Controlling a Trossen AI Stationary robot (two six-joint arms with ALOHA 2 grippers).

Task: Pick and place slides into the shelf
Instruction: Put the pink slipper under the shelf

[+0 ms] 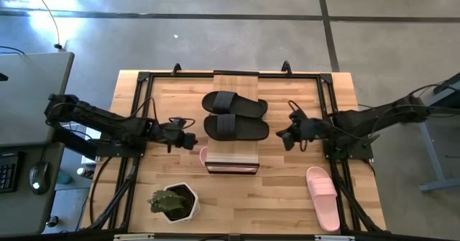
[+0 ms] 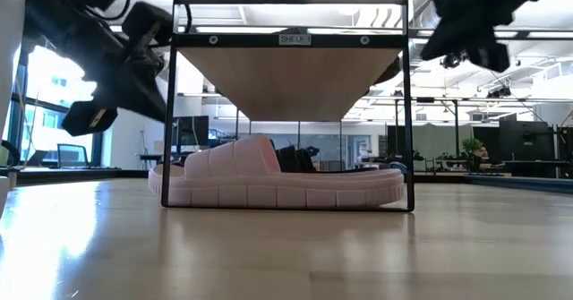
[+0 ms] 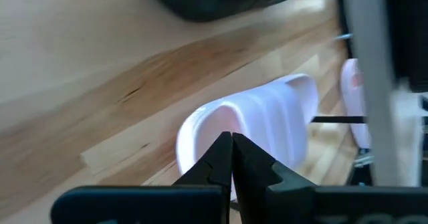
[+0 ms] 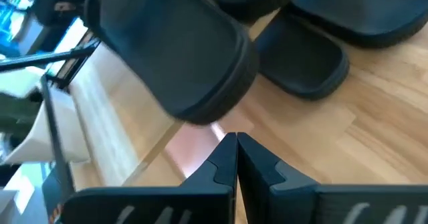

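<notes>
On the large butcher-block table (image 1: 144, 97), the small light-wood shelf (image 1: 236, 80) carries two matte black slides (image 1: 234, 105) on top and a pink slide (image 2: 277, 182) underneath, another pink slide (image 1: 322, 196) waits, while the left gripper (image 1: 188, 141) and right gripper (image 1: 283, 135), both closed and empty, flank it.

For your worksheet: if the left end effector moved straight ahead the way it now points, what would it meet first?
Probably the pink slide tucked under the shelf: the left end effector, fingers shut, points at its strap. Depth is unclear, so contact distance can't be judged.
</notes>
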